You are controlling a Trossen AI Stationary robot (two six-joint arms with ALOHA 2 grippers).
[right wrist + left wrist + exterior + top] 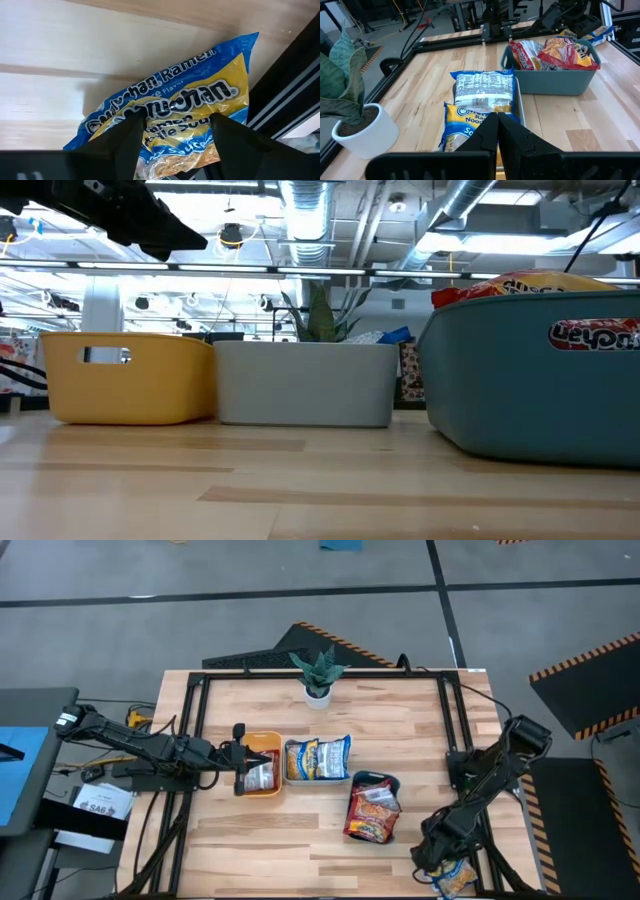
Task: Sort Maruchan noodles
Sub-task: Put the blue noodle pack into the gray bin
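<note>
A yellow-and-blue noodle packet (175, 100) lies flat on the table's near right corner (458, 879). My right gripper (177, 125) is open and points down over it (437, 858), one finger on either side of its middle. My left gripper (497, 125) is shut and empty, hovering over the orange tray (268, 746), which holds a silver-and-red packet (260, 776). Yellow-and-blue packets (482, 95) lie in the grey tray (318, 780). Orange-red packets (372, 812) fill the teal tray (550, 82). My right gripper comes at the yellow-and-blue packet from above, its open fingers (131, 131) astride the printed middle (175, 112). I cannot tell whether the fingertips touch the wrapper. The packet lies flat on the table.
A potted plant (318, 675) stands near the far edge. A black frame rail (455, 730) runs along the table's right side, close to the right arm. Bare wood lies along the near edge (280, 850) in front of the trays.
</note>
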